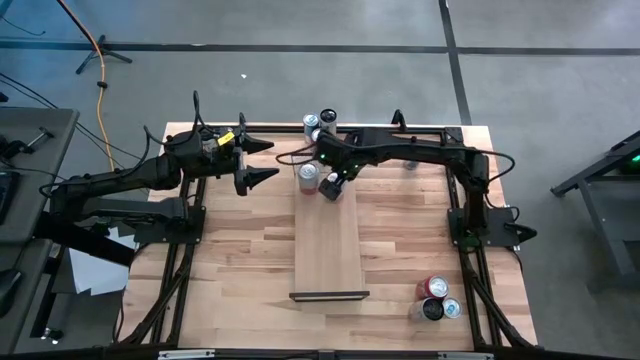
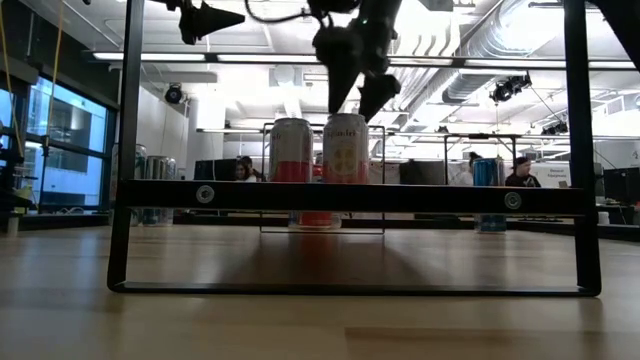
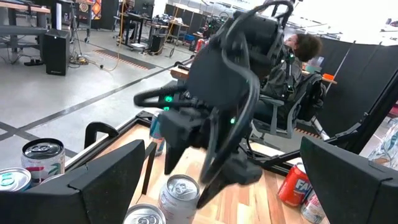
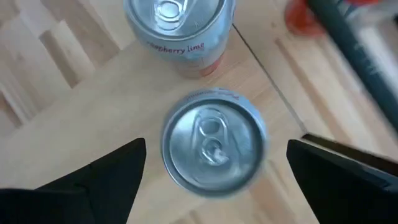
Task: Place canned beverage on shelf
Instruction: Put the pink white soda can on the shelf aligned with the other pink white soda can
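The right gripper [image 4: 214, 180] hangs directly above a can [image 4: 214, 148] that stands upright on the far end of the shelf [image 1: 328, 245], its fingers spread wide on either side of the lid and touching nothing. A second can [image 4: 179, 30] — lettered "raspberry lime" — stands just beside it on the same end of the plank; the low view shows the two side by side behind the near black rail. Judged from this, the step in hand is the release and parting: the can rests on the shelf on its own and the fingers stand clear of it. The next move calls for a straight lift, since any sideways drift could knock either can. After that, more cans wait — a cluster at the bench's [image 1: 240, 250] near right corner [image 1: 436, 300] and a few at its far edge. The left gripper [image 1: 258, 160] waits, fingers open, over the far left of the bench.
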{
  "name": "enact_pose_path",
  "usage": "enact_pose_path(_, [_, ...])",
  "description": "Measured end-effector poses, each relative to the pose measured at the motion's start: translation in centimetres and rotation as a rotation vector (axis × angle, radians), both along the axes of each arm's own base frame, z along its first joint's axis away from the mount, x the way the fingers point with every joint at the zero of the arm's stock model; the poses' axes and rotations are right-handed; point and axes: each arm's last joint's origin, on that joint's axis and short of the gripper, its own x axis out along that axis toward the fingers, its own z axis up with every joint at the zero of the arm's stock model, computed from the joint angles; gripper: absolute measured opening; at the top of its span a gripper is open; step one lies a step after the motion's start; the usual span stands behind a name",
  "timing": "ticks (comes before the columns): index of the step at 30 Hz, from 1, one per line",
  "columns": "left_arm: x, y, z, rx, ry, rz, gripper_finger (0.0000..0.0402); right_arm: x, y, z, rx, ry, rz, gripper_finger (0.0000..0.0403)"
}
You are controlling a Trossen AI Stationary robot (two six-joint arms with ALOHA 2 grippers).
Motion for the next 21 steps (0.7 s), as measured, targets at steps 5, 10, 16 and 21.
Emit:
enact_pose_path(5, [0.0, 0.0, 0.0, 0.0, 0.0, 0.0, 0.039, -1.3, -0.5, 1.8, -0.056, -0.022, 0.118, 0.0374])
enact_pose_path(10, [0.0, 0.0, 0.0, 0.0, 0.0, 0.0, 0.039, -2.5, -0.9, 3.5, -0.152, -0.032, 0.304, 0.0374])
enact_pose_path(16, [0.0, 0.0, 0.0, 0.0, 0.0, 0.0, 0.039, -3.0, -1.7, 4.5, -0.269, -0.039, 0.485, 0.0374])
enact_pose_path(21, [0.0, 0.0, 0.0, -0.001, -0.001, 0.0, 0.039, -2.8, -2.1, 4.6, -0.203, -0.146, 0.71, 0.0374])
